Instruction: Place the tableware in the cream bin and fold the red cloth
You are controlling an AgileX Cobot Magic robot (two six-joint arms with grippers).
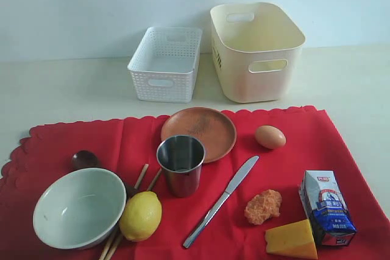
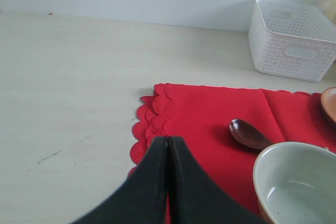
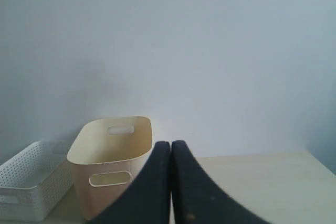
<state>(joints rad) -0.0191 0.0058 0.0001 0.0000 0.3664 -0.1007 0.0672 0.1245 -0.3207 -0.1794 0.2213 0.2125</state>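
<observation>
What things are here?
table: one, pale, underneath
cream bin: one, cream-yellow, back right
lattice basket: one, white, beside bin
red cloth: one, red, table's front
plate: one, brown, cloth's back
steel cup: one, silver, before plate
bowl: one, green-white, front left
spoon: one, dark, behind bowl
chopsticks: two, wooden, beside lemon
lemon: one, yellow, beside bowl
knife: one, silver, cloth's middle
egg: one, brown, beside plate
crumbly lump: one, orange, near knife
cheese: one, yellow, front right
milk carton: one, blue-white, beside cheese
left gripper: one, black, shut, near cloth corner
right gripper: one, black, shut, facing bin
</observation>
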